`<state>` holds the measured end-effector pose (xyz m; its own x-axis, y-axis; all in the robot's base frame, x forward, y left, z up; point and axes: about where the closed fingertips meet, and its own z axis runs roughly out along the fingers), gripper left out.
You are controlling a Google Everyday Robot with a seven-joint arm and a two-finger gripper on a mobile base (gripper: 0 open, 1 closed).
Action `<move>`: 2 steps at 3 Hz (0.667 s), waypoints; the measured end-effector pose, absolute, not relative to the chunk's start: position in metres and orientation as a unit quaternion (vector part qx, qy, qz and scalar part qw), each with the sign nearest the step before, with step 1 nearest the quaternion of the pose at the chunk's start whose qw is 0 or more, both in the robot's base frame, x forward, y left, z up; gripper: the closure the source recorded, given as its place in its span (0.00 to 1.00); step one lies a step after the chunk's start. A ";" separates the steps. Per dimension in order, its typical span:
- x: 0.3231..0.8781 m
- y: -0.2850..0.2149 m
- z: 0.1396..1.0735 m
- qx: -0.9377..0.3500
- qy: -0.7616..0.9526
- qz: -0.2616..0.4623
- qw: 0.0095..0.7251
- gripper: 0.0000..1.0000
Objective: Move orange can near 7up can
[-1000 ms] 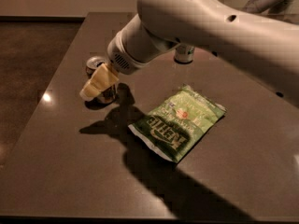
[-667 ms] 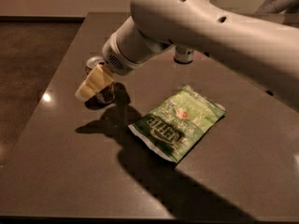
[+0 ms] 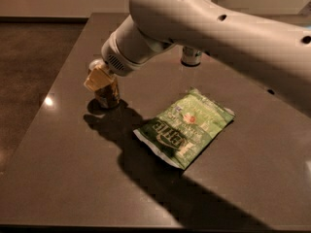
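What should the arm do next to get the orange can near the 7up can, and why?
Probably finish closing the gripper on the orange can, then carry it to the 7up can: the gripper sits at the can's top, and the can stands on the table, well apart from the 7up can.

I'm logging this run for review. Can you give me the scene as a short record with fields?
gripper: at the top of the orange can, left part of the table
orange can: upright, under the gripper
7up can: upright at the back, partly hidden by the arm
chip bag: green, lying flat mid-table
cans: well apart
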<state>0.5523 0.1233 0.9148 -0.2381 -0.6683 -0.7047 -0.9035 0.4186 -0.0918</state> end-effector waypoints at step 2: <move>0.566 0.091 0.923 -0.491 0.778 0.180 0.349 0.87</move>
<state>0.5665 0.0908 0.9226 -0.2743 -0.6385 -0.7191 -0.8893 0.4530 -0.0630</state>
